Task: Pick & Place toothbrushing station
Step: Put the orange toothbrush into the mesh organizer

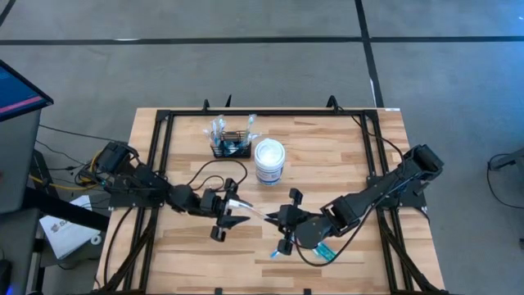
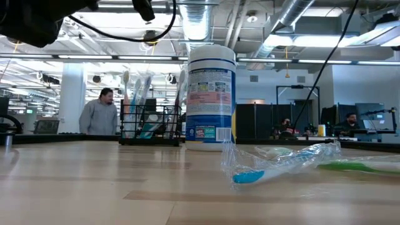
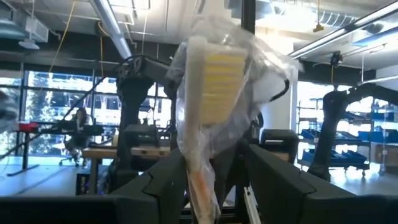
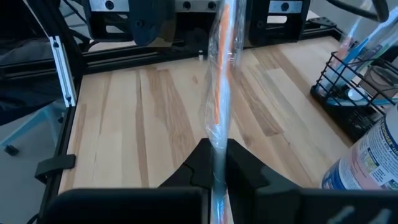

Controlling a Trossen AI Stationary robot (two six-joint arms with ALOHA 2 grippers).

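The toothbrushing station [image 1: 230, 141], a black wire rack with several brushes standing in it, rests on the table's far side, left of a white tub [image 1: 269, 161]. A toothbrush in a clear wrapper [image 1: 248, 208] hangs above the table's middle between my two grippers. My left gripper [image 1: 232, 205] is closing on one end of it and my right gripper [image 1: 274, 217] is shut on the other. The left wrist view shows its yellow-bristled head [image 3: 214, 81] beyond the fingers. The right wrist view shows its orange handle [image 4: 217, 99] running away from my right fingers toward the left arm. My left gripper is closing on the wrapped toothbrush's handle [image 3: 200, 186] between its two fingers, below the head. The fingers slant upward, and the head end sticks out past them, clear of the table. My right gripper pinches the clear wrapper's end [image 4: 217, 146] between its two fingertips, slanting down from the table's right. The fingers lie along the brush, which runs on straight, lifted clear of the wood.
A wrapped blue-headed toothbrush [image 2: 281, 164] and a green one [image 2: 362, 166] lie on the table near its front, under my right arm [image 1: 360, 201]. A black frame [image 1: 160, 164] borders the tabletop. Bare wood lies at the near left. A person [image 2: 100, 115] shows in the room behind.
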